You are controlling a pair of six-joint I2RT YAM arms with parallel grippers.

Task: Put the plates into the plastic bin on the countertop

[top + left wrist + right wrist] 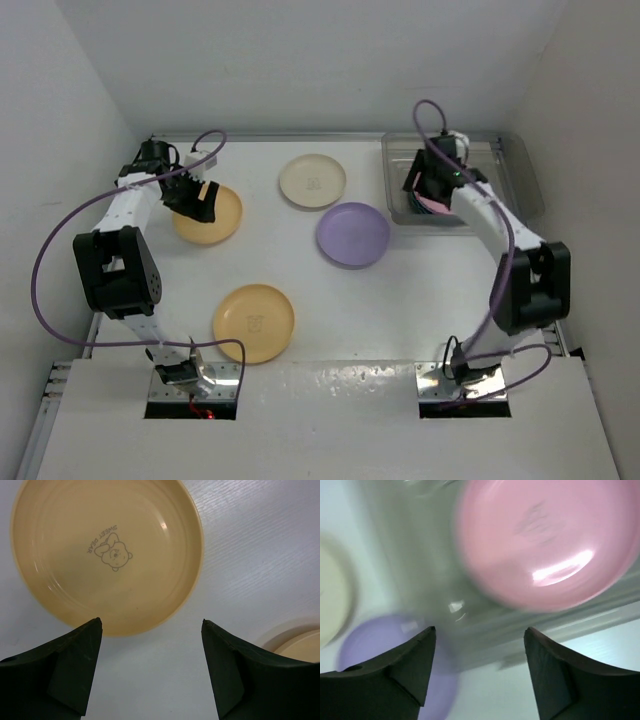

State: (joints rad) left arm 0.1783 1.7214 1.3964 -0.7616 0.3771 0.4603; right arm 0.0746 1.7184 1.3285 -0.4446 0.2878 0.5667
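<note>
A yellow-orange plate (215, 222) lies at the far left, and my left gripper (200, 198) hovers over its left part, open and empty. In the left wrist view this plate (107, 550) shows a bear print, just beyond the open gripper (151, 622). A second yellow-orange plate (254, 322), a cream plate (312, 181) and a lavender plate (353, 234) lie on the countertop (420, 300). The clear plastic bin (520, 165) stands at the far right with a pink plate (437, 205) inside. My right gripper (425, 185) is open and empty over the bin's left end. In the blurred right wrist view the pink plate (545, 545) lies beyond the open gripper (480, 630).
White walls close in the countertop on the left, back and right. The rim of another plate (300, 647) shows at the right edge of the left wrist view. The right wrist view also shows the lavender plate (395, 650), the cream plate (330, 595) and the bin wall (485, 620).
</note>
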